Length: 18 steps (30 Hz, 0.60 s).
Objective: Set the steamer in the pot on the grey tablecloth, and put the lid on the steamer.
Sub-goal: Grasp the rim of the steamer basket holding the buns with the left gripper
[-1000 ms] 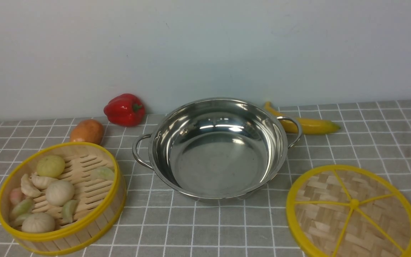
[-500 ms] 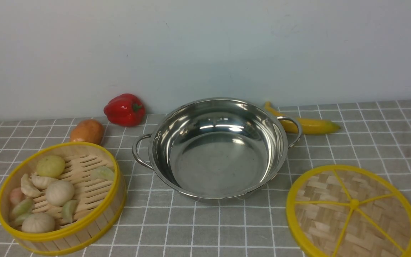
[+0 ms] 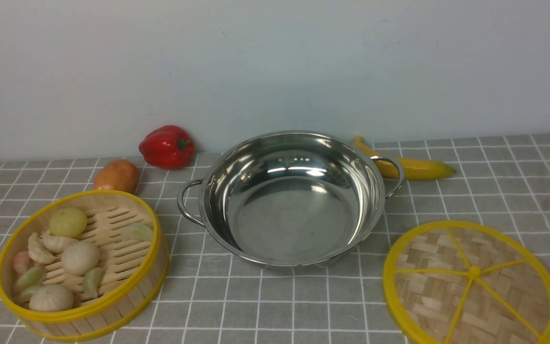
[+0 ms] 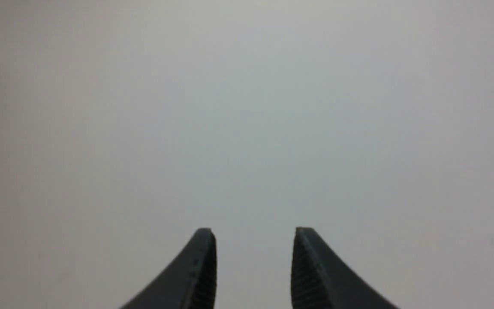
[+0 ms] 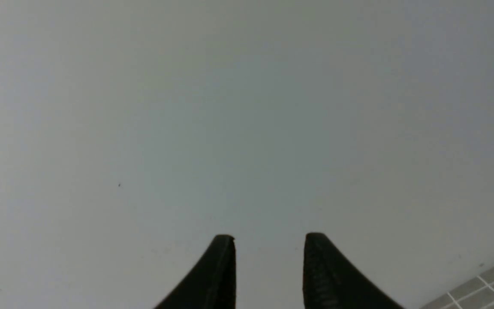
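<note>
Holding jaws spread and empty, left gripper [image 4: 253, 234] and right gripper [image 5: 268, 240] are both facing bare wall [image 4: 247, 107]; neither is showing in front view. Taking the pot [image 3: 289, 200] as dial centre on the grey tablecloth [image 3: 275, 306]: steamer [image 3: 132, 292] is sitting at 8 o'clock, so left gripper is probably nearer; lid [image 3: 473, 282] is lying at 4 o'clock. Count: one steamer, one pot, one lid, one red bell pepper [image 3: 166, 146], one potato [image 3: 116, 176], one banana [image 3: 413, 167].
</note>
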Tool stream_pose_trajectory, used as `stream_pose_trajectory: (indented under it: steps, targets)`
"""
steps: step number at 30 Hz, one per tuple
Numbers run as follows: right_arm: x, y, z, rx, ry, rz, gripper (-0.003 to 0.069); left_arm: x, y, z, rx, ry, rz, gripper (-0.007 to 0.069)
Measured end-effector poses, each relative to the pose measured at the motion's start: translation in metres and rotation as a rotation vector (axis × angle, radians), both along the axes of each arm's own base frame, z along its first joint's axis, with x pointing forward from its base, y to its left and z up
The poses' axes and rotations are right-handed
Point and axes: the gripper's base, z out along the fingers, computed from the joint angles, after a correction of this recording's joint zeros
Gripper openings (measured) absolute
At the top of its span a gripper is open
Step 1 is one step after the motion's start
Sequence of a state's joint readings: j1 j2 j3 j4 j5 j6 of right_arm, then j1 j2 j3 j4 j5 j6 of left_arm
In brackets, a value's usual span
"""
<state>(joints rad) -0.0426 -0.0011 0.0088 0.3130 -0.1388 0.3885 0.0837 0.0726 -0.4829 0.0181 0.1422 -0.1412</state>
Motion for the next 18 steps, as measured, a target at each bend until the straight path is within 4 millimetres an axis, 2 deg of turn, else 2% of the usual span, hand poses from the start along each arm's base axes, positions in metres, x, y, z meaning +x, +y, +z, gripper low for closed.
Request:
stream_pose_trajectory:
  steps: [2,7,11,12,14,15,16,18]
  targets:
    - [0.001,0.001,-0.004,0.001,0.043,0.013,0.0243,0.012,0.002,0.005,-0.014,0.176,0.015,0.0243]
    - [0.003,0.003,-0.009,0.002,0.104,0.031,0.0243,0.041,0.016,0.018,-0.085,0.474,0.138,0.0243]
    - [0.003,0.003,-0.01,0.002,0.11,0.033,0.0243,0.059,0.031,0.025,-0.158,0.616,0.288,0.0243]
    - [0.003,0.003,-0.01,0.002,0.111,0.033,0.0243,0.068,0.039,0.029,-0.187,0.682,0.379,0.0243]
    - [0.003,0.003,-0.01,0.002,0.111,0.033,0.0243,0.076,0.043,0.031,-0.189,0.725,0.427,0.0243]
    - [0.003,0.003,-0.01,0.002,0.112,0.034,0.0243,0.09,0.048,0.031,-0.189,0.807,0.482,0.0243]
    - [0.003,0.003,-0.01,0.002,0.112,0.034,0.0243,0.091,0.048,0.03,-0.189,0.82,0.488,0.0243]
    - [0.003,0.003,-0.01,0.002,0.112,0.034,0.0243,0.111,0.051,0.025,-0.169,0.922,0.508,0.0243]
